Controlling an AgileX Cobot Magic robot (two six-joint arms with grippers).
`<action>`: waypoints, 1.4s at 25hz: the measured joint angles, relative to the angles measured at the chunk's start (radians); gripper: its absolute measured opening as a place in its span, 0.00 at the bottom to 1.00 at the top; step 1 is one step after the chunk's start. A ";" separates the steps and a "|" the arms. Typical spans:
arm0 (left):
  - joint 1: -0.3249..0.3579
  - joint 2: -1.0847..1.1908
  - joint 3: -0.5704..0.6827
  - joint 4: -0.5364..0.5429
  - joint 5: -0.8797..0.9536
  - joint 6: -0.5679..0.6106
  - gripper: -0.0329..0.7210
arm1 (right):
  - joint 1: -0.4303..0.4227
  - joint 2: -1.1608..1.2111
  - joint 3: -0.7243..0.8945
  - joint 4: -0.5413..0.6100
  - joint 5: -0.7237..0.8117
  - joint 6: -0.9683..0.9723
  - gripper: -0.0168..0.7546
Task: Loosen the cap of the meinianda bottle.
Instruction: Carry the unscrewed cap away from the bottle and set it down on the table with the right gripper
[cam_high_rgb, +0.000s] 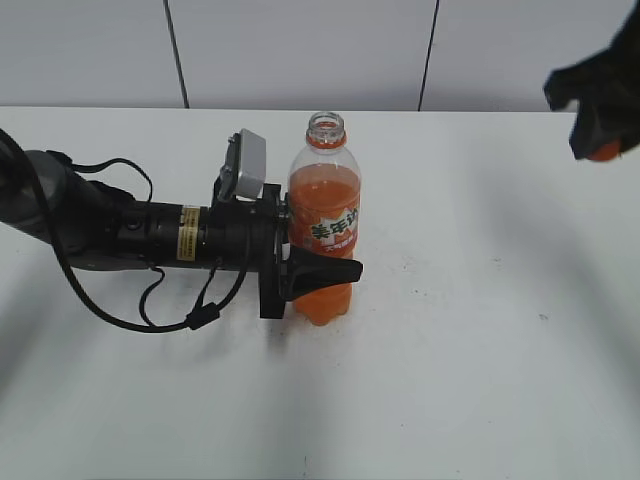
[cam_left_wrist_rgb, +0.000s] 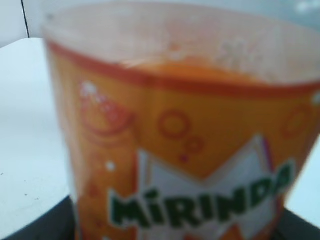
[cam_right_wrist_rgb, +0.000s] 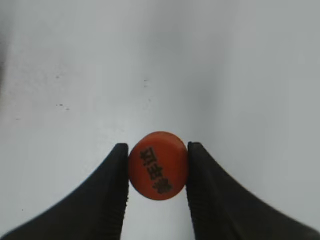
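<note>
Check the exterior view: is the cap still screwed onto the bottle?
No. The bottle neck is open, and the cap sits between the right end effector's fingers.

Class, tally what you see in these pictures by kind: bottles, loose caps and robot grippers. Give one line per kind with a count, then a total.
Bottles: 1, the meinianda bottle, upright and open-necked, clamped by the left gripper.
Caps: 1, the orange cap, off the bottle, held by the right gripper.
Grippers: 2.
Total: 4.
</note>
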 joint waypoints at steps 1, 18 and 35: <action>0.000 0.000 0.000 0.000 0.000 0.000 0.59 | -0.053 -0.009 0.058 0.026 -0.041 0.004 0.37; 0.000 0.000 0.000 -0.003 -0.001 0.000 0.59 | -0.312 0.179 0.463 0.356 -0.542 -0.166 0.37; 0.000 0.000 0.000 -0.003 -0.001 0.000 0.59 | -0.312 0.271 0.463 0.443 -0.593 -0.321 0.37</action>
